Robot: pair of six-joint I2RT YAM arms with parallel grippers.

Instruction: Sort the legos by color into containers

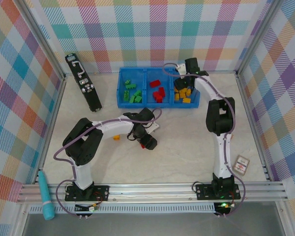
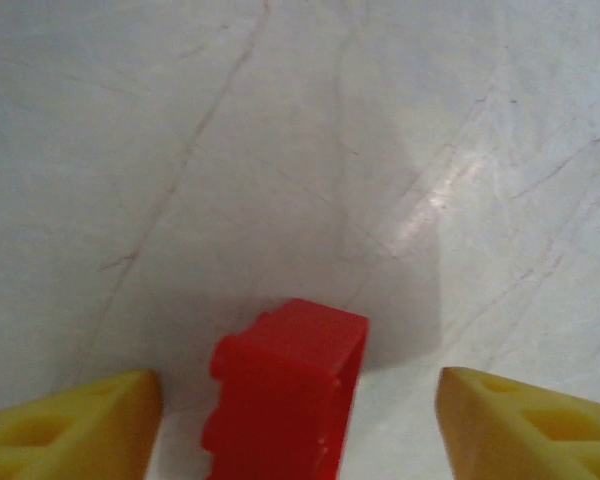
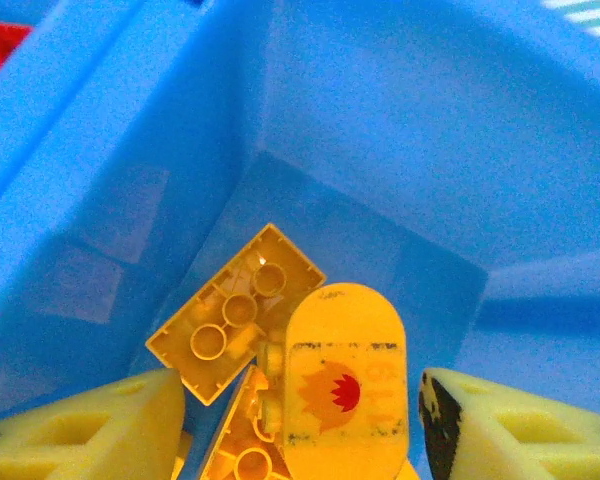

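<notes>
**Left end effector** (image 2: 300, 440): jaws spread. The yellow wedge-shaped fingertips (image 2: 75, 425) stand clear on either side of a red brick (image 2: 285, 395). The brick lies on the table (image 2: 280, 150) between them with a gap on both flanks, so nothing is pinched. It is glossy moulded plastic, and studs show along its left side. The table surface is pale and smooth with fine marble-like veining.

**Right end effector** (image 3: 302, 410): jaws parted, lowered into the right compartment (image 3: 380, 130) of the blue tray (image 1: 152, 105). A rounded yellow-orange piece (image 3: 345, 375) with a red flame print lies between the fingertips. It is well clear of the left one and close to the right; whether it touches the right one cannot be told. Just beyond it an upturned yellow-orange brick (image 3: 235, 310) shows its hollow underside and round tubes.

**Tray:** green bricks (image 1: 134, 93) are in the left compartment, red bricks (image 1: 159, 91) in the middle, and yellow-orange bricks (image 1: 183, 94) in the right. A loose orange brick (image 1: 116, 137) lies on the table beside the left forearm.

**Arm poses:**
- The left arm is folded with the elbow raised, the forearm reaching right and the wrist angled down at mid-table.
- The right arm stands tall and reaches forward, with the wrist bent down over the tray's right end.
</notes>
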